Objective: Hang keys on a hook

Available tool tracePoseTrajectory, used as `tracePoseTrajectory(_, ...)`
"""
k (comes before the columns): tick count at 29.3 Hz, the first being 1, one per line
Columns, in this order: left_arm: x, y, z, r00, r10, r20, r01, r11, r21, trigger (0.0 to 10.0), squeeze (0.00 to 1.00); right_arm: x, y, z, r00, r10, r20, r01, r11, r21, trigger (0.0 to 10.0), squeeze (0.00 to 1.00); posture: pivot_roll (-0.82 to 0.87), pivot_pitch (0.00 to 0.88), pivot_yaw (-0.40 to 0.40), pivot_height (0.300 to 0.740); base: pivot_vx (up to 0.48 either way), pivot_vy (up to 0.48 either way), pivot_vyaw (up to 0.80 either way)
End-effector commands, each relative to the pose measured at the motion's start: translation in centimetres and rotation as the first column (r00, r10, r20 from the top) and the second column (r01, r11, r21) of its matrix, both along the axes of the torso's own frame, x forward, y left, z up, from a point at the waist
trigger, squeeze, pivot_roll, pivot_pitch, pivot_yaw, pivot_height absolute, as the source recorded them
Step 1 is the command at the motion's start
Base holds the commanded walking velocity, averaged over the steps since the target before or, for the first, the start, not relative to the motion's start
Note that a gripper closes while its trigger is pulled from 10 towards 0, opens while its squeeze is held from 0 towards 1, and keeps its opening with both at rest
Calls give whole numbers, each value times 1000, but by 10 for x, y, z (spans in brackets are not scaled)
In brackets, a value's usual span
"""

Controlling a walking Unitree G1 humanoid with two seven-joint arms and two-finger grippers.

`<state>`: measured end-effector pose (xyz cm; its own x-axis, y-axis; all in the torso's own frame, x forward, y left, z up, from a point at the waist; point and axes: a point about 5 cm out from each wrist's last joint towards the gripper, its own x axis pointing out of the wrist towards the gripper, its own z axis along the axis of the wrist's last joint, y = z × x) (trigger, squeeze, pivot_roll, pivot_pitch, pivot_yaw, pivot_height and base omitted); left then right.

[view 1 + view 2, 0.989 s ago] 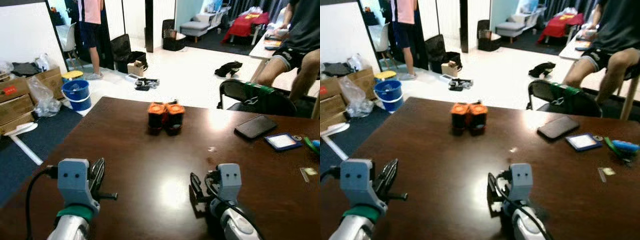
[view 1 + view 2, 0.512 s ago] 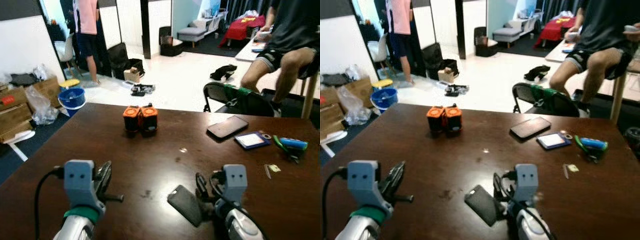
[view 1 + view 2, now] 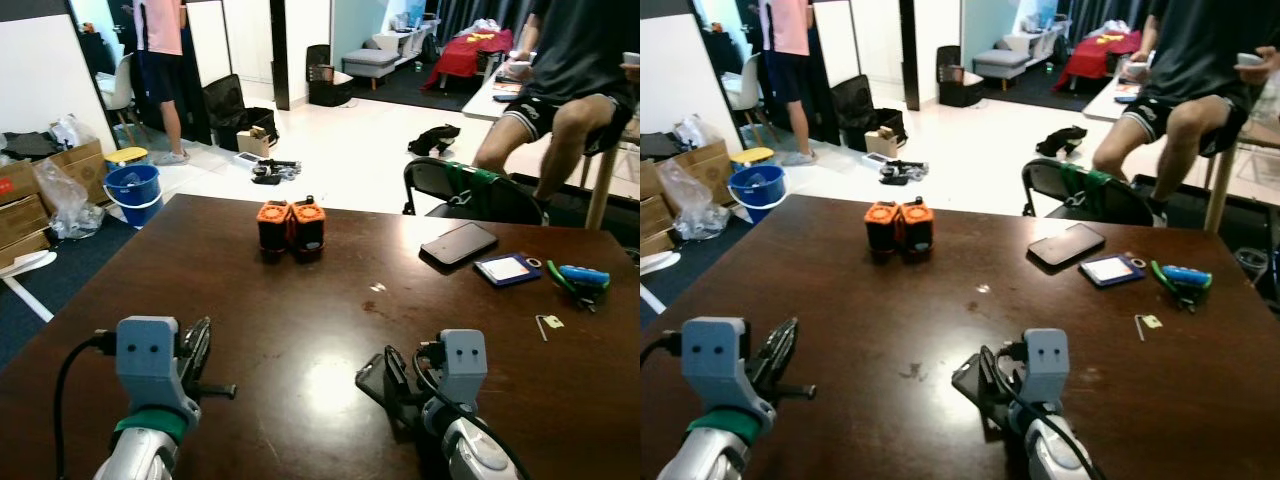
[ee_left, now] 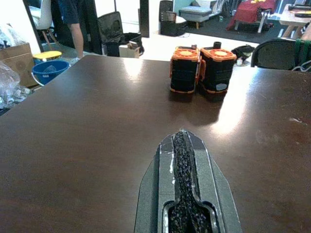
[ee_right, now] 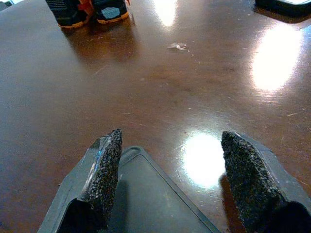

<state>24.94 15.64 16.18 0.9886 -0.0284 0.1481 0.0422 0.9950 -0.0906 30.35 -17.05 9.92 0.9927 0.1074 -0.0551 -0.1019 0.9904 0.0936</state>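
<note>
A: Left gripper [image 4: 187, 194]?
B: Low over the near edge of the dark brown wooden desk [image 3: 250, 290], fingers pressed together, holding nothing.
A: Right gripper [image 5: 172, 184]?
B: Also low over the desk, fingers spread apart, a flat dark grey rectangular slab [image 5: 146, 199] lying on the desk between and under them. Not clamped on it.
A: Keys, hook?
B: Can't make out either. There's a tiny metal bit on a tag [image 3: 545, 322] near the desk's right edge, too small to tell.
A: Other stuff?
B: Two orange-and-black battery packs [image 3: 291, 228] side by side near the desk's far edge, a black phone [image 3: 459, 243], a blue-framed card [image 3: 508, 269], a green-and-blue tool [image 3: 577, 277]. Blue bucket [image 3: 132, 191] on the floor, a seated person [image 3: 570, 70] far right.
</note>
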Motion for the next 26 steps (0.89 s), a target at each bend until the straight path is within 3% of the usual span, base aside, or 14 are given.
tracePoseTrajectory(1,-1,0,-2,1000,2,-13,-2,1000,-1,10000,0,1,-1,-3,1000,-4,-14,4,1000,7,10000,0,-5,19,139,740,0,0,0)
tracePoseTrajectory(6,-1,-1,-3,1000,-2,-17,2,1000,0,10000,0,10,1,0,1000,16,-17,-16,1000,-1,10000,0,-6,20,143,740,0,0,0)
tracePoseTrajectory(10,-1,-1,-3,1000,-6,-19,6,1000,0,10000,0,20,8,2,993,108,-43,-107,994,22,10000,0,-6,20,143,740,0,0,0)
tracePoseTrajectory(11,-1,-1,-3,1000,-7,-19,7,1000,0,10000,0,22,12,4,988,144,-46,-142,989,36,10000,604,-6,20,143,740,0,0,0)
tracePoseTrajectory(14,-1,-1,-3,1000,-7,-19,7,1000,0,10000,0,22,12,4,988,144,-46,-142,989,36,10000,604,-6,20,143,740,0,0,0)
tracePoseTrajectory(15,-1,0,-3,1000,-8,-19,8,1000,-1,10000,0,24,15,5,984,173,-46,-171,984,45,10000,800,-6,20,143,740,0,0,0)
tracePoseTrajectory(17,-1,0,-3,1000,-8,-19,8,1000,-1,10000,0,24,15,5,984,173,-46,-171,984,45,10000,800,-6,20,143,740,0,0,0)
tracePoseTrajectory(18,-2,-1,-3,1000,-9,-18,9,1000,-3,10000,0,24,19,6,978,202,-53,-200,979,50,10000,941,2,24,140,740,0,0,0)
tracePoseTrajectory(19,-2,-1,-3,1000,-9,-18,9,1000,-3,10000,0,24,19,6,978,202,-53,-200,979,50,10000,941,2,24,140,740,0,0,0)
tracePoseTrajectory(20,-3,-1,-3,1000,-11,-18,11,1000,-5,10000,0,24,22,5,972,226,-62,-223,973,54,10000,580,2,24,140,740,0,0,0)
tracePoseTrajectory(21,-3,-1,-3,1000,-11,-18,11,1000,-5,10000,0,24,22,5,972,226,-62,-223,973,54,10000,580,2,24,140,740,0,0,0)
tracePoseTrajectory(22,-3,-1,-3,1000,-15,-19,14,1000,-6,10000,0,24,24,5,967,244,-70,-240,969,56,10000,0,2,24,140,740,0,0,0)
tracePoseTrajectory(26,-4,-1,-3,1000,-21,-20,20,1000,-7,10000,0,24,27,3,955,280,-94,-275,959,62,10000,0,2,24,140,740,0,0,0)
